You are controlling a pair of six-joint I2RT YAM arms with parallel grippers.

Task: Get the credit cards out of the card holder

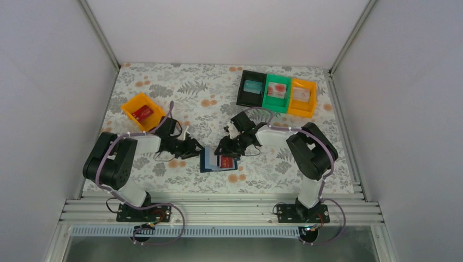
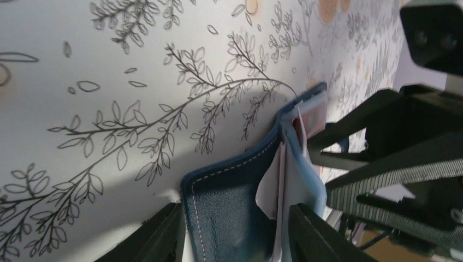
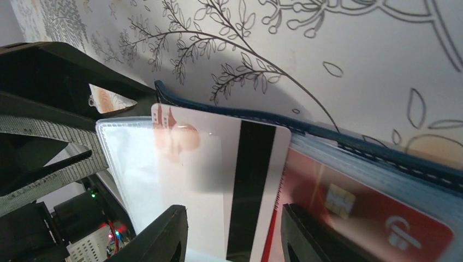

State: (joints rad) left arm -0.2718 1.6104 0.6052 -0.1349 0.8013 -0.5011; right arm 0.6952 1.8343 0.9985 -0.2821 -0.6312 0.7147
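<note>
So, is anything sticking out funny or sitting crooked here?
Yes. A white card with a black stripe pokes partway out of the blue wallet, a bit tilted. Also, one orange bin sits crooked by itself at the left, away from the row of three bins.

On my screen the card holder (image 1: 206,162) is navy blue with white stitching, paler blue inside. In it I see a white card (image 3: 218,180) with a black stripe and a faded orange-red mark, and a red chip card (image 3: 371,218) with a gold chip and a white logo. The tablecloth (image 1: 185,93) under the card holder is whitish with grey leaf sprays and orange blossoms. Beyond the card holder, to the right, are a black bin (image 1: 242,87), a green bin (image 1: 266,94) and an orange bin (image 1: 313,99).
</note>
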